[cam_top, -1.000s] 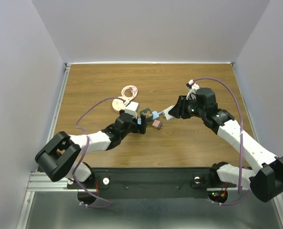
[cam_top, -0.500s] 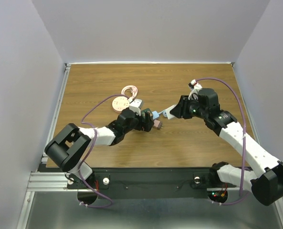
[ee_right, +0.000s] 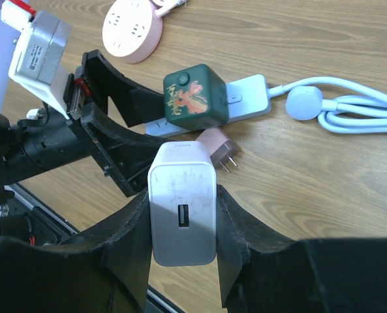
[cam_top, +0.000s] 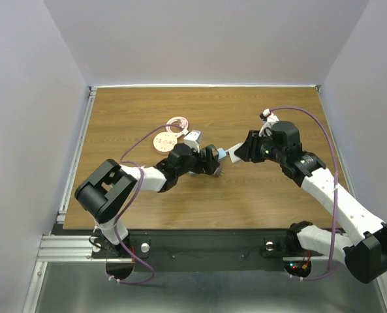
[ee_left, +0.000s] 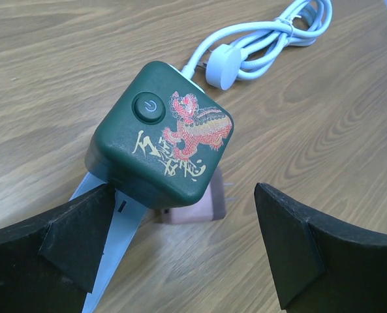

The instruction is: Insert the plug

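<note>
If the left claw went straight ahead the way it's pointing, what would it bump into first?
Probably the green cube, dead ahead of the open left gripper; depth is uncertain.

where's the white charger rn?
The white charger is clamped in the right gripper, centre of right wrist view, just short of the pink plug and green cube.

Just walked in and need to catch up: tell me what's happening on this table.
The right gripper has a white USB charger clamped in its jaws, held up short of the light-blue power strip. The left gripper is at that strip, its open jaws on either side of the green cube adapter sitting on it. A small pink plug lies loose on the table beside the strip. The charger is not yet plugged in.
</note>
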